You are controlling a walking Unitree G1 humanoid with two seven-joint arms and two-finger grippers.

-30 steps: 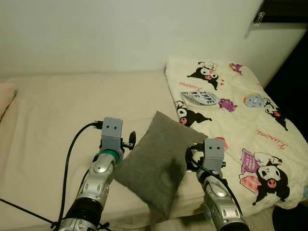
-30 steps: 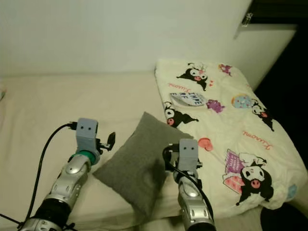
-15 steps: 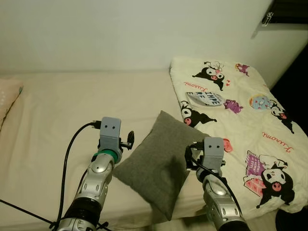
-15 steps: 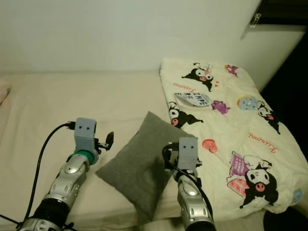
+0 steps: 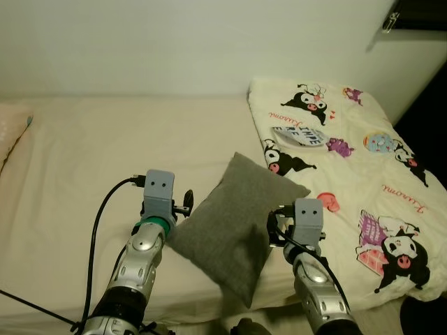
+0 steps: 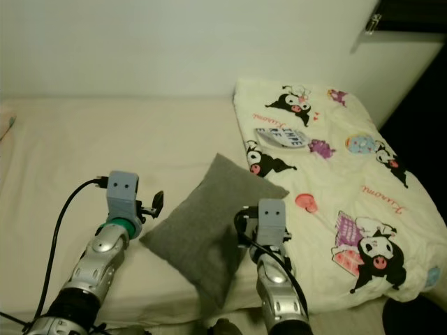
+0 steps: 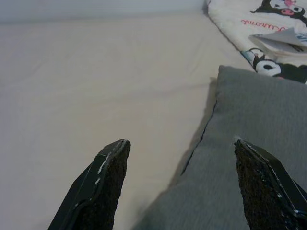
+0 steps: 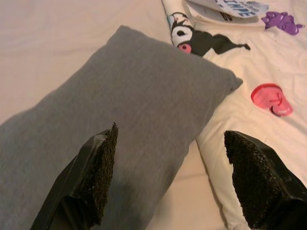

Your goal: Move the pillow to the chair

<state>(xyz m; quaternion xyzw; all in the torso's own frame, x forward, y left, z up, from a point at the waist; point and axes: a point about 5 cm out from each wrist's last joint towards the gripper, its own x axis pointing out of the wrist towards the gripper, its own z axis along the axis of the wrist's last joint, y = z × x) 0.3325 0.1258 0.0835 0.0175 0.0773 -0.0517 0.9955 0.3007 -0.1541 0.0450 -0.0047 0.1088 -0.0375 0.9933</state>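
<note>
A wide bed [image 5: 91, 160] with a cream sheet runs along the white wall [image 5: 174, 42]. A cartoon-print blanket [image 5: 363, 174] covers the bed's right end, from the wall side down to the front edge. The grey pillow [image 5: 237, 220] lies near the front edge of the bed, about midway along it, one corner resting against the blanket's edge and its lowest corner seeming to hang just over the front edge, though the head views are dim there. A pinkish cushion [image 5: 14, 136] peeks in at the bed's far left edge.

The left gripper [image 7: 180, 184] sits at the pillow's left side with its fingers spread apart, one over the sheet and one over the grey fabric. The right gripper [image 8: 170, 179] is at the pillow's right side, fingers likewise spread wide, straddling the pillow's edge and the blanket. Neither is clamped on anything.
</note>
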